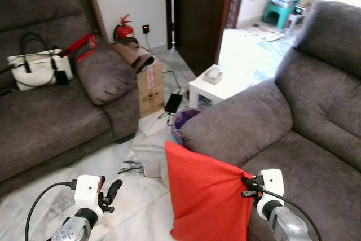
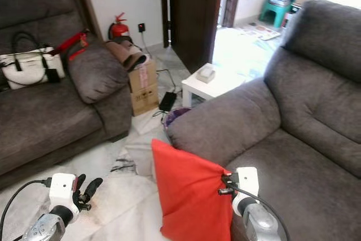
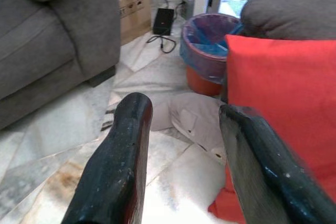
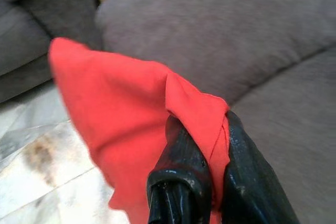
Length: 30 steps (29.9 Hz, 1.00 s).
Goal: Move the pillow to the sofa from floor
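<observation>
Red fabric: the pillow (image 1: 206,196) hangs by one upper corner, off the marble floor (image 1: 135,207), just beside the front of the sofa's armrest.
Right hand (image 4: 210,156): its two black fingers are pinched together on that corner, with the cloth bunched between them, beside the seat edge.
Left hand (image 3: 184,145): fingers spread apart, holding nothing, well above the floor to the left of the pillow.
Sofa (image 1: 304,117): grey, on the robot's right; its rounded armrest sits just behind the pillow.
Second sofa (image 1: 51,117): grey, on the left, with a white handbag (image 1: 36,69) on its seat.
Bin (image 3: 207,45): blue-lined, on the floor by the right sofa's armrest, close behind the pillow.
Cardboard box (image 1: 149,88): stands against the left sofa's arm.
Table (image 1: 217,86): small and white, beyond the armrest, carrying a tissue box (image 1: 212,74).
Fire extinguisher (image 1: 124,28): red, by the far wall.
</observation>
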Available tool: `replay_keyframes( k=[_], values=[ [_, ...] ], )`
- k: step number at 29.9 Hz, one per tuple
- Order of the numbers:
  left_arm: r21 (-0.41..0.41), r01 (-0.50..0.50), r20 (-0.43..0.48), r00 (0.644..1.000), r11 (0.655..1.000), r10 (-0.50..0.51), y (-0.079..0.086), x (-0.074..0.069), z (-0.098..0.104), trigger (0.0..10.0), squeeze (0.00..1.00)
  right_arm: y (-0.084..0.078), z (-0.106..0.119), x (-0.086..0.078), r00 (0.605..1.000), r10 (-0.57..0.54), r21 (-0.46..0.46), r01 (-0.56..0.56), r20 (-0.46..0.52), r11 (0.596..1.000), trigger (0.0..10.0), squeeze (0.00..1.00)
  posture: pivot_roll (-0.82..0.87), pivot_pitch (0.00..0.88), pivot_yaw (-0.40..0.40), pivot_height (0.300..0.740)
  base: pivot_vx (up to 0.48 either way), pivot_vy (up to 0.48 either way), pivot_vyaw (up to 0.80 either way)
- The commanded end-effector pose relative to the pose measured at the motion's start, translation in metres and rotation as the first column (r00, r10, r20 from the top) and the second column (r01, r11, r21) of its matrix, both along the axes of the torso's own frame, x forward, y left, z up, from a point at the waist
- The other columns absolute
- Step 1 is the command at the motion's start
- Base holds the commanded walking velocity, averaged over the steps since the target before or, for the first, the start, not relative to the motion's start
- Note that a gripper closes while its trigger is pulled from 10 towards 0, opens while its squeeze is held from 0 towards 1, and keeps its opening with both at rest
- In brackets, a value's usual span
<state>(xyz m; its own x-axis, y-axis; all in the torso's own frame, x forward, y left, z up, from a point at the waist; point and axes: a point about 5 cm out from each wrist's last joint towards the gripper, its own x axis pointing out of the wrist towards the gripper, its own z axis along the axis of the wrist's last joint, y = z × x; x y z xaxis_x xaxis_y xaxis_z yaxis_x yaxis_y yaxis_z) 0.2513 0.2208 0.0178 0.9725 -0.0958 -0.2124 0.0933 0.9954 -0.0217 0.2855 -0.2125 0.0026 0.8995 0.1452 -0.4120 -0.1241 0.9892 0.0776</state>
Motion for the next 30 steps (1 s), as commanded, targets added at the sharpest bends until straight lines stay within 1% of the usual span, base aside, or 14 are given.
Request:
replay_keyframes(
  k=[1, 5, 8, 10, 12, 15, 22, 30],
  values=[
    [0.011, 0.003, 0.016, 1.000, 1.000, -0.003, 0.0018, 0.0010, 0.0035, 10.0, 0.00, -0.0091, 0.0147, 0.0097, 0.995, -0.056, 0.000, 0.056, 0.085, 0.998, 10.0, 0.00, 0.16, 0.009, 0.020, 0.740, 0.000, 0.000, -0.80],
    [0.018, -0.003, 0.030, 1.000, 1.000, 0.002, 0.0021, 0.0020, 0.0052, 10.0, 0.00, -0.0145, 0.0143, 0.0083, 0.991, -0.104, -0.014, 0.105, 0.087, 0.994, 10.0, 0.00, 0.16, 0.010, 0.020, 0.740, 0.000, 0.000, -0.80],
    [0.032, 0.007, 0.036, 0.999, 0.999, -0.008, 0.0009, 0.0034, 0.0065, 10.0, 0.00, -0.0170, 0.0150, 0.0086, 0.987, -0.134, -0.008, 0.135, 0.091, 0.991, 10.0, 0.00, 0.16, 0.010, 0.021, 0.740, 0.000, 0.000, -0.80],
    [0.044, 0.010, 0.040, 0.999, 0.999, -0.012, 0.0000, 0.0039, 0.0068, 10.0, 0.00, -0.0180, 0.0157, 0.0091, 0.985, -0.147, -0.006, 0.148, 0.094, 0.989, 10.0, 0.00, 0.16, 0.011, 0.020, 0.740, 0.000, -0.433, -0.80],
    [0.042, 0.007, 0.039, 0.999, 0.999, -0.008, -0.0006, 0.0039, 0.0066, 10.0, 0.00, -0.0180, 0.0159, 0.0093, 0.984, -0.150, -0.002, 0.151, 0.094, 0.989, 10.0, 0.00, 0.16, 0.011, 0.019, 0.740, 0.000, -0.480, -0.80],
    [0.023, -0.020, 0.043, 0.999, 1.000, 0.019, -0.0004, 0.0040, 0.0066, 10.0, 0.00, -0.0161, 0.0158, 0.0096, 0.985, -0.144, 0.005, 0.144, 0.096, 0.990, 10.0, 0.00, 0.16, 0.012, 0.016, 0.740, 0.000, 0.000, -0.80],
    [0.004, -0.030, 0.050, 0.998, 1.000, 0.030, -0.0008, 0.0026, 0.0058, 10.0, 0.00, -0.0134, 0.0140, 0.0090, 0.987, -0.138, 0.005, 0.138, 0.086, 0.990, 10.0, 0.00, 0.16, 0.012, 0.014, 0.740, 0.000, 0.000, -0.80],
    [0.003, -0.029, 0.056, 0.998, 1.000, 0.029, -0.0027, 0.0028, 0.0064, 10.0, 0.00, -0.0161, 0.0131, 0.0075, 0.986, -0.147, -0.001, 0.148, 0.082, 0.989, 10.0, 0.00, 0.16, 0.016, 0.011, 0.740, 0.000, 0.000, -0.80]
  ],
)
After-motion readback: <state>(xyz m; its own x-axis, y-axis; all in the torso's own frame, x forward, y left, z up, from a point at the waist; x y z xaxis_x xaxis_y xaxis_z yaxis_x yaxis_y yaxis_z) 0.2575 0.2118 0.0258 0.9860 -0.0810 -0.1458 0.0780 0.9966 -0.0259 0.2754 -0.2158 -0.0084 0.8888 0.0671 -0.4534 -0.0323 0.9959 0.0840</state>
